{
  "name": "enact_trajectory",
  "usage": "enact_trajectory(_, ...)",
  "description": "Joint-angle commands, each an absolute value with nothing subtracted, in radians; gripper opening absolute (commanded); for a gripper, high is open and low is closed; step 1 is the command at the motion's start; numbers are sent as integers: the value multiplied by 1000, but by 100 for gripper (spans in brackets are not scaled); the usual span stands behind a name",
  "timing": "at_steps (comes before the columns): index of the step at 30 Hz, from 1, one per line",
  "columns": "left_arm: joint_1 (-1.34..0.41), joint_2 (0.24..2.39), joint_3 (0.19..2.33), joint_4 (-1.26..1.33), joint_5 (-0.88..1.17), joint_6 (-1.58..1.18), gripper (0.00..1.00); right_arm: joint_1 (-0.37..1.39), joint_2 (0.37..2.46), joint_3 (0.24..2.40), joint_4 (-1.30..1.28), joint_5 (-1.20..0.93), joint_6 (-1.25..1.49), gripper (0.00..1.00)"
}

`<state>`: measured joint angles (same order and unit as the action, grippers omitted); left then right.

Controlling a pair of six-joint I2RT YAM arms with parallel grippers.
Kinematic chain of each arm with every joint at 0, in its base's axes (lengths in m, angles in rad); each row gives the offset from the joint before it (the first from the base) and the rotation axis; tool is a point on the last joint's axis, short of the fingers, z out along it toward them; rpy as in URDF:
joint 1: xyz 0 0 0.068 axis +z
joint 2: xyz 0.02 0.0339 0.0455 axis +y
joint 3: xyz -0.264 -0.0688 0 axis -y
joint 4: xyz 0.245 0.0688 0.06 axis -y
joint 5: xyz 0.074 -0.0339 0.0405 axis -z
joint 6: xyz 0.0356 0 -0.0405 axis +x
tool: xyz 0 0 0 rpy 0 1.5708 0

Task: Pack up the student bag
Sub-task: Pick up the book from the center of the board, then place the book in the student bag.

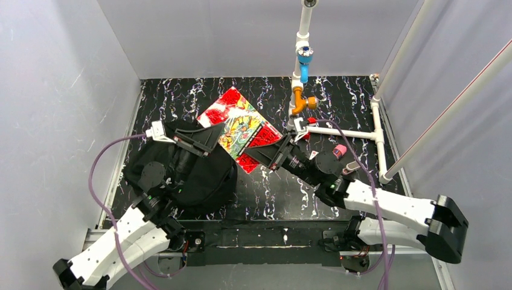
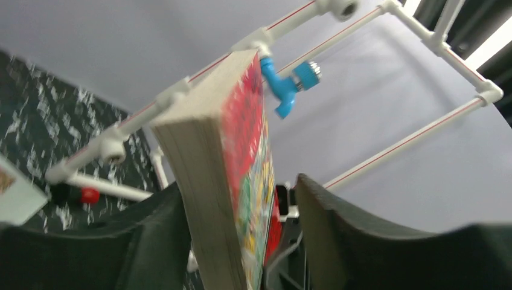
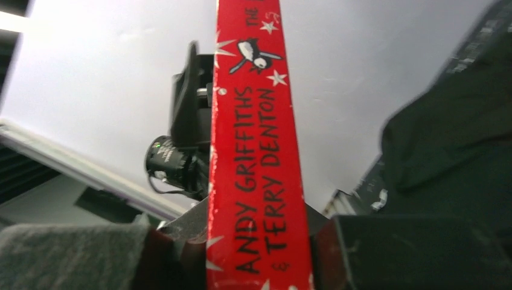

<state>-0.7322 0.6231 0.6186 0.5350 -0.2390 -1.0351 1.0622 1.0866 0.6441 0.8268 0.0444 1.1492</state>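
One student bag (image 1: 199, 181) lies at about 8 o'clock on the single dark marbled surface (image 1: 338, 90). One book (image 1: 241, 130), red-covered, sits near the centre. The two arms carry two pincers: the left pincer (image 1: 211, 138) at the book's 9 o'clock and the right pincer (image 1: 267, 154) at its 4 o'clock. One white pipe frame (image 1: 344, 131) stands toward 1 o'clock, bearing one blue tap (image 1: 305, 63) and one orange fitting (image 1: 302, 104). One small pink item (image 1: 340, 149), kind unclear, shows at 3 o'clock.
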Motion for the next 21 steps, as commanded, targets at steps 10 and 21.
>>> enact_trajectory(10, -732, 537, 866, -837, -401, -763, 75, 1048, 876, 913, -263, 271, 608, 1)
enact_trajectory(21, -735, 1159, 1089, -920, -225, -246, 62, 1048, 783, 897, -350, 112, 580, 1)
